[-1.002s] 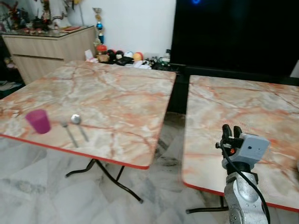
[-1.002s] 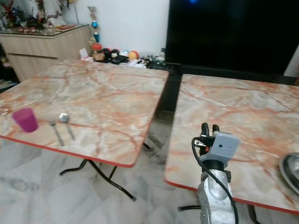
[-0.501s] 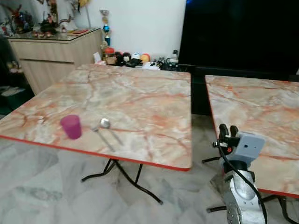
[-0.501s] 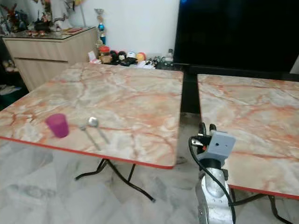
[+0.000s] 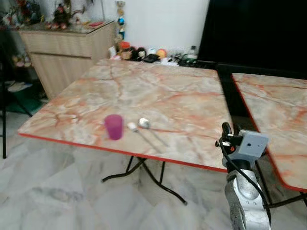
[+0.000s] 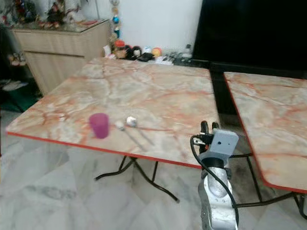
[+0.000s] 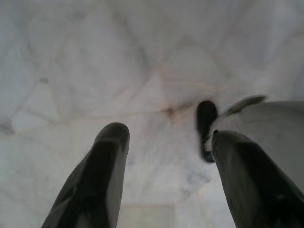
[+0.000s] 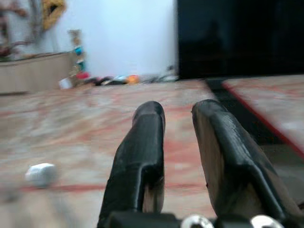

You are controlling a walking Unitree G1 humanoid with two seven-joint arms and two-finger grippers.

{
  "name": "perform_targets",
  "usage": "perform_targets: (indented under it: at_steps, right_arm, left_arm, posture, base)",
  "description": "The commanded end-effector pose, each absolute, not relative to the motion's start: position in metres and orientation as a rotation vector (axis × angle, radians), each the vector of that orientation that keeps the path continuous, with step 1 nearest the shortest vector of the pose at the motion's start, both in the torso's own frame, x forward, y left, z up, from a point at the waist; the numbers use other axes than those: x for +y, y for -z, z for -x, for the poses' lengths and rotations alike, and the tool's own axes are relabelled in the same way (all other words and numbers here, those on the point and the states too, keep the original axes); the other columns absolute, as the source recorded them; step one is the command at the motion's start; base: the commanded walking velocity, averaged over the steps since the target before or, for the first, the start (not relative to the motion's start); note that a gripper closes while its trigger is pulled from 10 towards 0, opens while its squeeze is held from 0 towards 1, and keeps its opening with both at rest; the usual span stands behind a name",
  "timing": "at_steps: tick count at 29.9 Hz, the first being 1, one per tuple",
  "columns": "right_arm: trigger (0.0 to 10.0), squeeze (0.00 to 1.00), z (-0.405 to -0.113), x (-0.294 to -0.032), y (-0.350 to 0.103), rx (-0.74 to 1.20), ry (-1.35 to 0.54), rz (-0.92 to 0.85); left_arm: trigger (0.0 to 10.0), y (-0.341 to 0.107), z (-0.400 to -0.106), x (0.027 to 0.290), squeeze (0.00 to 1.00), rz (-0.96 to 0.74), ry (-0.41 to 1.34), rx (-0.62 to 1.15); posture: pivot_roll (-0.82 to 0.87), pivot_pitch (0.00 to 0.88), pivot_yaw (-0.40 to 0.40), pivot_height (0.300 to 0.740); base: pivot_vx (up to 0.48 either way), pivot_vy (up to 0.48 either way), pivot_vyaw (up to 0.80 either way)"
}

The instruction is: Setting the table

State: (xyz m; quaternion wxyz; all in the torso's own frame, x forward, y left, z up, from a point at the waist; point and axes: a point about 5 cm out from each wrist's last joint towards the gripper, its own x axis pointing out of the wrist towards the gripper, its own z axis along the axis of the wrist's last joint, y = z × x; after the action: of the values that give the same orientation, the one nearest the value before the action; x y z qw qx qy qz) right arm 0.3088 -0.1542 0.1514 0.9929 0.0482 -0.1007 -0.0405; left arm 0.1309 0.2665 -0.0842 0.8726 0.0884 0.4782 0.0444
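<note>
A purple cup (image 5: 113, 127) stands near the front edge of the left marble table (image 5: 163, 91). Just right of it lie a fork (image 5: 133, 127) and a spoon (image 5: 144, 123), side by side. My right gripper (image 5: 229, 129) is raised in front of this table's near right corner, clear of the top. The right wrist view has its fingers (image 8: 142, 142) a narrow gap apart with nothing between them, and the blurred spoon (image 8: 42, 174) shows ahead. My left gripper (image 7: 169, 135) hangs open over the floor, holding nothing.
A second marble table (image 5: 278, 105) stands to the right across a narrow gap. Black folding legs (image 5: 144, 172) cross under the left table. A wooden sideboard (image 5: 72, 45) is at the back left, small items (image 5: 144, 52) line the wall, and a large black screen (image 5: 259, 33) rises behind.
The camera has swung left, so the left table with cup, fork and spoon now sits central and the right table is at the edge. My right arm keeps its raised pose.
</note>
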Motion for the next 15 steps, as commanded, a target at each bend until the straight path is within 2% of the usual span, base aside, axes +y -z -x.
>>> perform_targets:
  at_steps: [1, 10, 12, 15]
  right_arm:
    - [10.0, 0.00, -0.311, -0.157, -0.158, -0.224, 0.083, -0.088]
    - [10.0, 0.00, -0.311, -0.158, -0.159, -0.222, 0.080, -0.083]
    - [10.0, 0.00, -0.311, -0.158, -0.159, -0.223, 0.079, -0.083]
    - [10.0, 0.00, -0.312, -0.158, -0.159, -0.223, 0.077, -0.083]
  left_arm:
    - [10.0, 0.084, -0.126, 0.273, 0.00, -0.181, -0.106, 1.014]
    - [10.0, 0.081, -0.120, 0.285, 0.00, -0.172, -0.128, 1.021]
    - [10.0, 0.081, -0.119, 0.286, 0.00, -0.172, -0.130, 1.021]
    - [10.0, 0.082, -0.117, 0.285, 0.00, -0.179, -0.127, 1.024]
  posture:
    - [0.10, 0.090, -0.033, 0.740]
    - [0.09, 0.110, -0.040, 0.740]
    - [0.09, 0.111, -0.042, 0.740]
    - [0.09, 0.112, -0.042, 0.740]
  base:
    - [0.000, 0.480, 0.00]
    - [0.000, 0.460, 0.00]
    - [0.000, 0.307, 0.00]
    - [0.000, 0.000, 0.00]
